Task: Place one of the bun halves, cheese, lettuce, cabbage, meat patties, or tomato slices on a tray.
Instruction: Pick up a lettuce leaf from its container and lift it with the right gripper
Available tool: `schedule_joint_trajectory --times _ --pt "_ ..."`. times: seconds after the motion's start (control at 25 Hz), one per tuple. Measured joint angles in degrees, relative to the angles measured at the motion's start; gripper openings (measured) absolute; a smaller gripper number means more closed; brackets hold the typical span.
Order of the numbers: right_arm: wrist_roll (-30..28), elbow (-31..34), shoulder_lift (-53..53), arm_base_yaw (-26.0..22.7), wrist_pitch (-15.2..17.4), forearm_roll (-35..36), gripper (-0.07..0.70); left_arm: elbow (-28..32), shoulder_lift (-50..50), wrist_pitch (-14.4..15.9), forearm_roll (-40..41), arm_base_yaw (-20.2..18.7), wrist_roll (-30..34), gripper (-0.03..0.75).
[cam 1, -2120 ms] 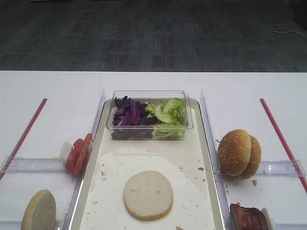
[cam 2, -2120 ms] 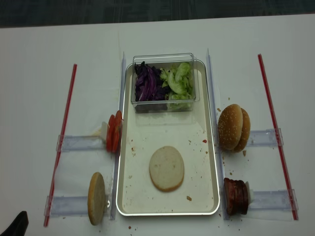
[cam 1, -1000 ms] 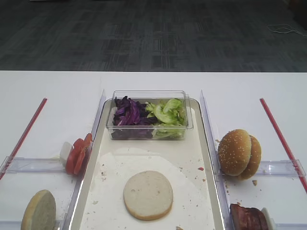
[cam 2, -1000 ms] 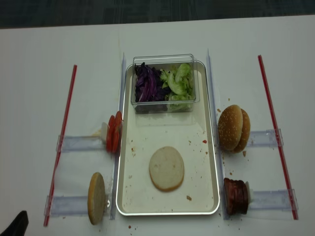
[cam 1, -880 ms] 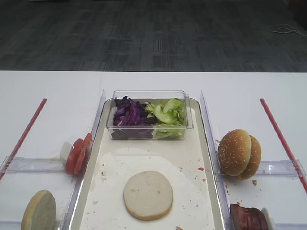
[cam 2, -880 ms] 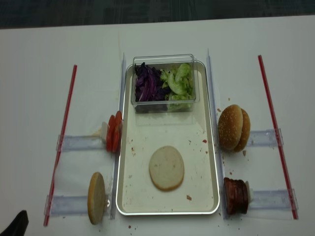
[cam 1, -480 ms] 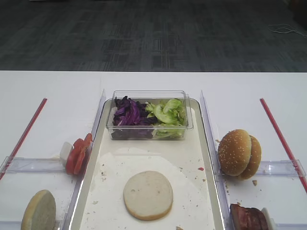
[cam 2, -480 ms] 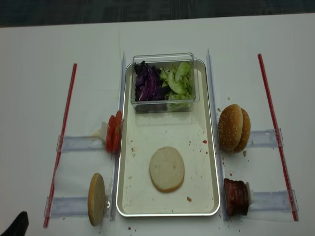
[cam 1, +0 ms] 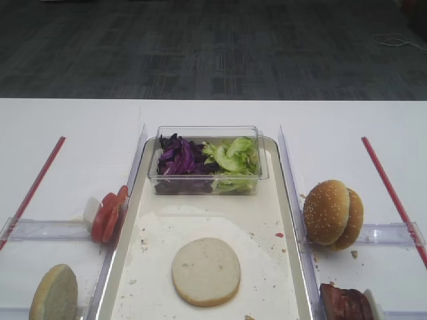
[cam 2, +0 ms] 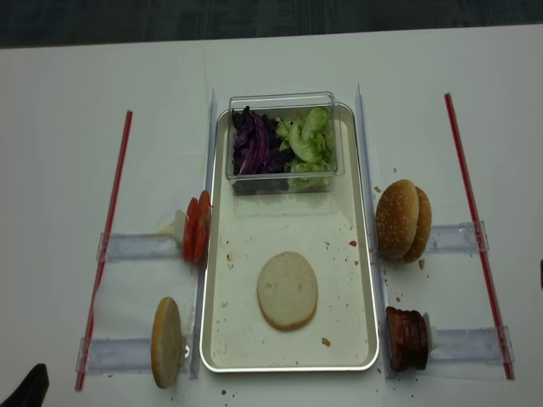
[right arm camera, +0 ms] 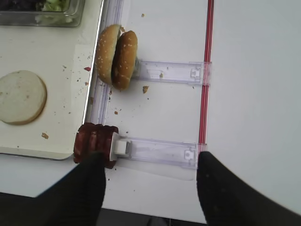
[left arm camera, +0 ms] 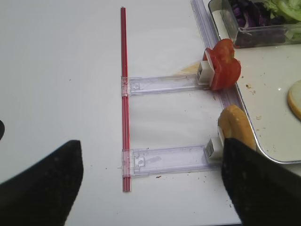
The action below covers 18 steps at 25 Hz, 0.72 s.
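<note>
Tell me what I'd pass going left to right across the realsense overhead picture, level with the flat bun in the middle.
Left red strip → upright pale bun half → tray rim → flat bun half → meat patties → right red strip.

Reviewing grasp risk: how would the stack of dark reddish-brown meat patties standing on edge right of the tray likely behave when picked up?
The dark reddish-brown glossy meat patties look slick, so probably slippery. They stand on edge against a white pusher block, so one pulled out may topple its neighbours. They seem thin, likely bending somewhat.
</note>
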Motion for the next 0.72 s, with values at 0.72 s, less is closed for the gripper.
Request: schedule_joint_trajectory --times 0.72 --pt "1.32 -32.14 45.95 0.07 -0.17 0.41 0.447 0.00 0.00 0.00 0.00 0.00 0.00 0.575"
